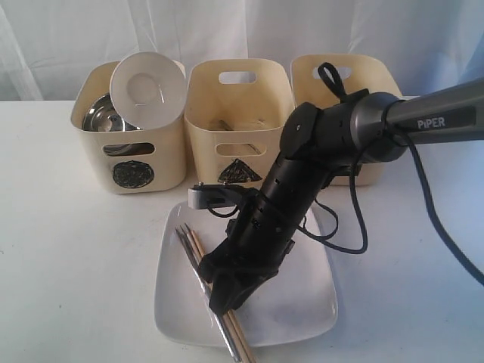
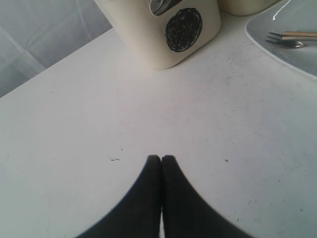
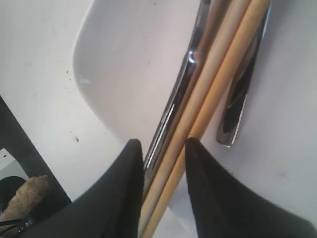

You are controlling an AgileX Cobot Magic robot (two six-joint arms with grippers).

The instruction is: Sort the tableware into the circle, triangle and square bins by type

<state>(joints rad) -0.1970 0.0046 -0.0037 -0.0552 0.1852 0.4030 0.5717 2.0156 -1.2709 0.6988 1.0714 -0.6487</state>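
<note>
Far to the left, my left arm's jaws were pressed shut on nothing, low over bare worktop (image 1: pixel 68 257), well apart from the plate. The circle bin (image 1: pixel 91 151) held the steel bowl (image 1: pixel 102 117), with the white bowl (image 1: pixel 147 87) tipped up against its rim. Next to it stood the triangle bin (image 1: pixel 204 128).

In front of that bin lay the white plate (image 1: pixel 302 302). The chopsticks (image 1: pixel 198 246) were on its left part among the metal cutlery (image 1: pixel 185 243), a steel handle (image 3: pixel 183 89) right against them. Their long axis ran from the far side of the plate toward its near edge, slanting a little rightward as it came.

My right arm's jaws were down at the near end of that bundle, standing about half open. They were set across the axis, one finger on each side of the chopsticks and the steel handle. From the wrist view I could not tell whether the pads were already pinching or only bracketing them. The right arm was plainly the nearer one.

The third bin (image 1: pixel 378 83) sat behind that arm, its mark hidden.
</note>
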